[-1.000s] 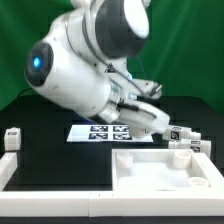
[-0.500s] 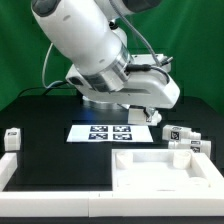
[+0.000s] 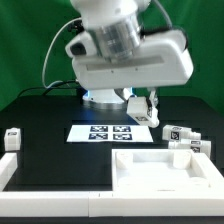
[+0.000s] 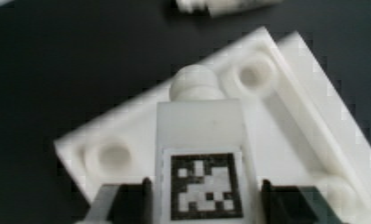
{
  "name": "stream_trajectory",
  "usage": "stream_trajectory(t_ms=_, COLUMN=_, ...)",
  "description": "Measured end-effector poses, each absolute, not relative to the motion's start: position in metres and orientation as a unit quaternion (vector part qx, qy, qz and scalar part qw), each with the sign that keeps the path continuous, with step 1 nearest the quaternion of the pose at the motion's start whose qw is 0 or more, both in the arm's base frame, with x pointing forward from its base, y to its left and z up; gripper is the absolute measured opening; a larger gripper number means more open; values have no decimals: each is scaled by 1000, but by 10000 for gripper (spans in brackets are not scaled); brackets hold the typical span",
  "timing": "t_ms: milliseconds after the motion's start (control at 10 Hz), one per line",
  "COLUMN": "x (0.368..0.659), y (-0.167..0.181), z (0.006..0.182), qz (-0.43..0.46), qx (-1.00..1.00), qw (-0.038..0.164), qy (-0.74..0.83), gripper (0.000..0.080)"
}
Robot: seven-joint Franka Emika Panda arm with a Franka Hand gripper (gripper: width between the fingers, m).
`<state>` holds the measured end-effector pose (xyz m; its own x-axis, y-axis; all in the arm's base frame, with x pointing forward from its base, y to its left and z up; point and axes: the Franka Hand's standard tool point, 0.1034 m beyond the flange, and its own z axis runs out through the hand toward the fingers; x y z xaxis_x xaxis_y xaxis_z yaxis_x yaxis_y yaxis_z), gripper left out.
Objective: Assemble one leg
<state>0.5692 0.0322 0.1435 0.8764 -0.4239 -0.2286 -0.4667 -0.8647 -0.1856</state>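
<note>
Arm has swung upright; gripper [image 4: 201,205] pinches the leg [image 4: 200,130] over the tabletop [image 4: 303,95] at the desk's right edge. Centre tip over corner hole [image 4: 256,72]; lower vertically.

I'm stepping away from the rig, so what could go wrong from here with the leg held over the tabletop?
The tip of the leg seems to lie beside the corner hole, not over it; lowering now may jam it on the tabletop. The jaws grip only the tagged end, so it might tilt or slip. Spare legs by the tabletop's edge could be knocked.
</note>
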Motion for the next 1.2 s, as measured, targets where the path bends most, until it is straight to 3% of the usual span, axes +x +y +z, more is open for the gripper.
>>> stream_trajectory(t_ms=400, x=579, y=47, z=145, qz=-47, qx=-969, qw=99, qy=223, gripper=284)
stream_trajectory(t_ms=600, x=593, y=49, z=137, qz=-145, qx=-970, qw=72, qy=180, gripper=284)
stream_trajectory(t_ms=700, x=604, y=62, z=141, qz=-167, qx=-976, qw=57, qy=131, gripper=284)
stream_trajectory(t_ms=900, x=620, y=94, z=147, qz=-235, qx=-966, qw=60, qy=94, gripper=284)
stream_trajectory(t_ms=1000, x=615, y=108, z=146, qz=-282, qx=-952, qw=70, qy=97, gripper=284)
stream_trajectory(t_ms=1200, x=609, y=110, z=140, qz=-293, qx=-949, qw=68, qy=96, gripper=284)
